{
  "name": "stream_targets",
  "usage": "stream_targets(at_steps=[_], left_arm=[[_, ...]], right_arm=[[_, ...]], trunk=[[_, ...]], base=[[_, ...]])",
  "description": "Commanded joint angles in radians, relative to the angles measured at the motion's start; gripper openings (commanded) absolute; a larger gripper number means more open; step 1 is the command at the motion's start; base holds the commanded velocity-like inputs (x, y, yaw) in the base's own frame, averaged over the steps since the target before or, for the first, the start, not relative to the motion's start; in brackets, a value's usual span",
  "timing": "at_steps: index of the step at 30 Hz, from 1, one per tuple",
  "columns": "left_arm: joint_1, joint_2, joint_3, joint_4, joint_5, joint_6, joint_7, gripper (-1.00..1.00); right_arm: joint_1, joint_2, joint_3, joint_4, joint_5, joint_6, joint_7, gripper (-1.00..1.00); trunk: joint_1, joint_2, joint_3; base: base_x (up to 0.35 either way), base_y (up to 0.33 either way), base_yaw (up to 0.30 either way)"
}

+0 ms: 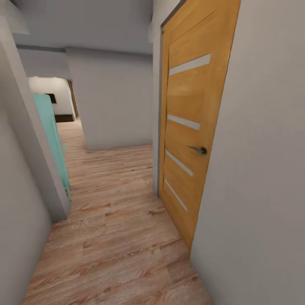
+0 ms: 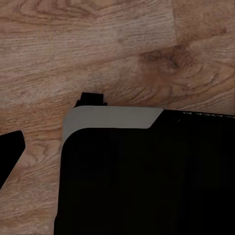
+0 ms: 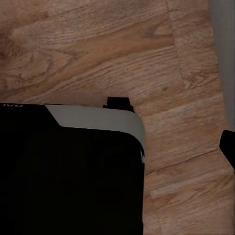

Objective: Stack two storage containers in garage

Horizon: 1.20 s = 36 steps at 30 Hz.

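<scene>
Nearest, both wrist views look straight down on the robot's black base [image 2: 147,181], its pale grey rim against the light wood-plank floor [image 1: 114,237]. A dark fingertip edges into each wrist picture, at [image 2: 10,152] for the left hand and [image 3: 228,147] for the right hand, but too little of either shows to say whether it is released or clenched; I cannot tell. Nothing orange-red lies by either fingertip.

Further on, the head view has a narrow hallway. At the right stands an orange-wood door [image 1: 190,127] with four pale slits and a dark lever handle [image 1: 199,149], closed in its frame. At the left a teal piece of furniture [image 1: 53,140] stands against a grey wall. Beyond, a white wall block [image 1: 114,101] splits the passage, and a doorway [image 1: 55,101] opens into a brighter room.

The two storage containers are nowhere in these pictures, so their place cannot be given. By my judgement the robot is travelling; nothing is stacked on garage concrete here, so carrying and stacking appear left to do.
</scene>
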Motion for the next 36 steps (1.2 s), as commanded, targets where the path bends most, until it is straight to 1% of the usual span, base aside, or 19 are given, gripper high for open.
stream_targets(at_steps=[1, 24, 36], left_arm=[[-0.001, 0.000, 0.000, 0.002, 0.010, -0.003, -0.003, 1.00], [-0.001, -0.001, 0.000, 0.002, 0.009, -0.003, -0.003, 1.00], [-0.001, -0.001, 0.000, 0.002, 0.010, -0.003, -0.003, 1.00]], right_arm=[[-0.001, 0.001, 0.009, 0.003, -0.009, -0.006, 0.000, 1.00], [-0.001, 0.001, 0.008, 0.003, -0.009, -0.007, 0.000, 1.00], [-0.001, -0.001, 0.008, 0.003, -0.009, -0.009, 0.000, 1.00]], trunk=[[0.001, -0.001, -0.001], [0.001, -0.001, -0.001], [0.001, -0.001, -0.001]], base=[[0.322, 0.000, 0.269], [0.322, 0.000, 0.268], [0.322, 0.000, 0.022]])
